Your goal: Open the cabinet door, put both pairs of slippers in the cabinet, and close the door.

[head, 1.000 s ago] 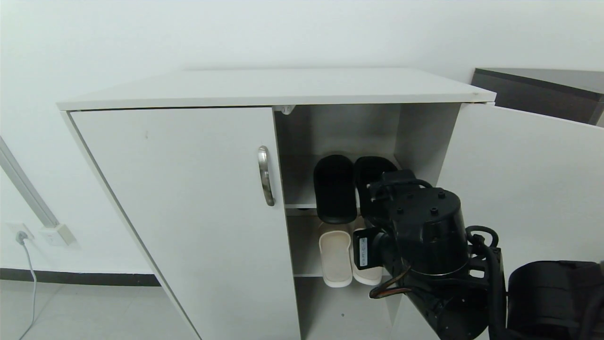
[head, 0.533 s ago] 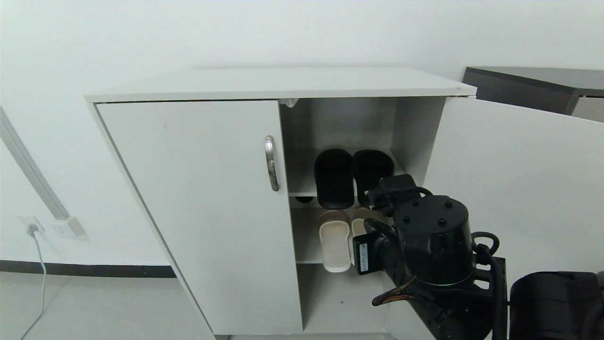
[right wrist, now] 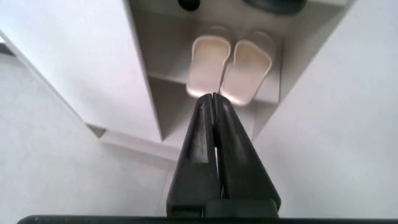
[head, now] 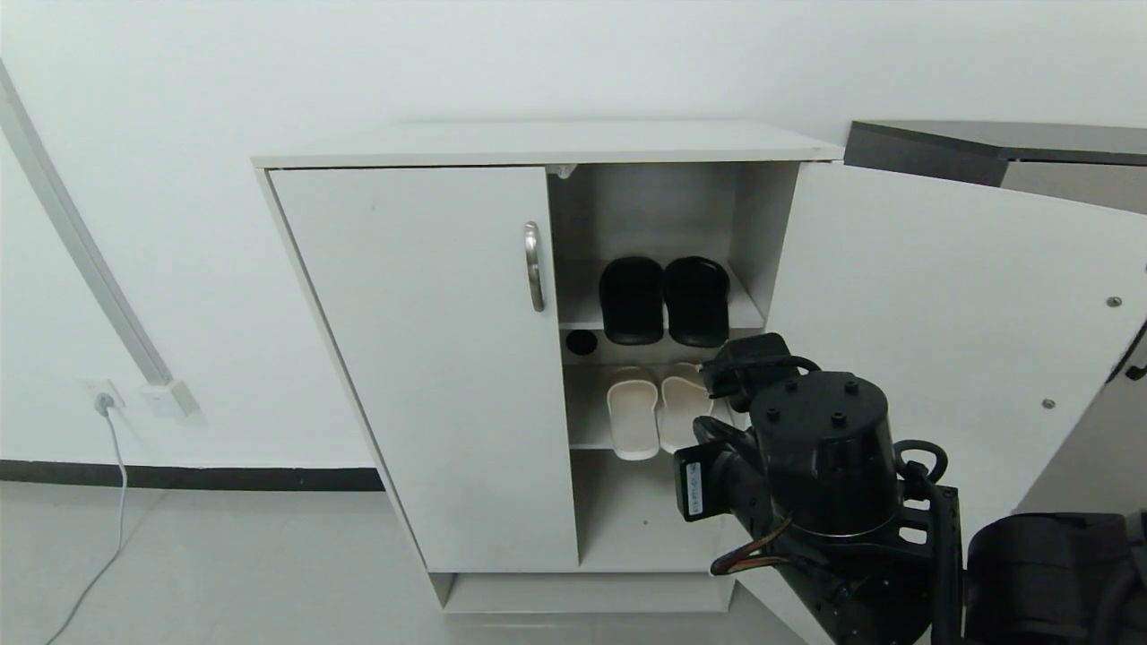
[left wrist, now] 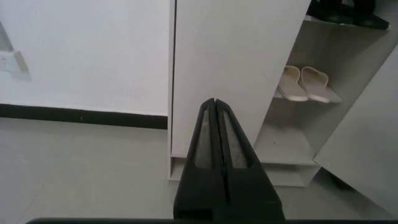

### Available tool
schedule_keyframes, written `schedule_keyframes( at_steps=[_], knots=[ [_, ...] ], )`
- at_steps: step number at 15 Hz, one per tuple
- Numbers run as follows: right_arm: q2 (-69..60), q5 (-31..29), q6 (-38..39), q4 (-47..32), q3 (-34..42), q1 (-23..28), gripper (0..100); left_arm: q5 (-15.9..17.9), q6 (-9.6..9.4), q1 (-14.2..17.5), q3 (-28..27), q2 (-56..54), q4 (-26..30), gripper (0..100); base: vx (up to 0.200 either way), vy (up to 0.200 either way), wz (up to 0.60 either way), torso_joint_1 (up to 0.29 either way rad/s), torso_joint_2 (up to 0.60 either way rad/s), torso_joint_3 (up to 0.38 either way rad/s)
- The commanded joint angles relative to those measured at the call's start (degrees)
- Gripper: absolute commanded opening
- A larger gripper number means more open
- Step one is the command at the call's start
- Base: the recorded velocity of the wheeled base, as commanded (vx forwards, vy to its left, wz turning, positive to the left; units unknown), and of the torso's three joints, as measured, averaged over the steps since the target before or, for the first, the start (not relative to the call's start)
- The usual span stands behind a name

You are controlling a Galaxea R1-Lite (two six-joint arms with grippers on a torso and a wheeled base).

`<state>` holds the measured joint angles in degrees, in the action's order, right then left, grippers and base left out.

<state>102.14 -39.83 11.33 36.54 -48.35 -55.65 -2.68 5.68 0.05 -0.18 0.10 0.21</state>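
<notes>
- Head view: high, set back, facing forward and down at the cabinet (head: 421, 358) front, with the whole cabinet in frame.
- Left wrist view: sights past the left gripper (left wrist: 215, 102), forward and down toward the cabinet base, from farther off.
- Right wrist view: sights past the right gripper (right wrist: 213, 96), close above the cabinet's open side.
- Shared by all three: the beige slippers (head: 659, 408) on the middle shelf (head: 587, 436).
</notes>
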Motion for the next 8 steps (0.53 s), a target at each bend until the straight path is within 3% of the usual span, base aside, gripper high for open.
schedule_keyframes(
  at_steps=[1, 3, 8],
  knots=[
    [0.34, 0.01, 0.01, 0.03, 0.1, -0.07, 0, -0.04, 0.03, 0.04, 0.01, 0.08, -0.03, 0, -0.2, 0.0, 0.0, 0.012, 0.0, 0.002],
    [0.95, 0.01, 0.01, 0.12, 0.18, -0.07, 0, -0.13, 0.03, 0.04, 0.01, 0.08, -0.03, 0, -0.2, 0.0, 0.0, 0.002, 0.0, 0.007],
    [1.48, 0.1, 0.01, 0.12, 0.27, -0.07, 0, -0.13, 0.03, 0.04, 0.01, 0.08, -0.03, 0, 0.0, 0.0, 0.0, 0.0, 0.0, 0.0]
  ],
)
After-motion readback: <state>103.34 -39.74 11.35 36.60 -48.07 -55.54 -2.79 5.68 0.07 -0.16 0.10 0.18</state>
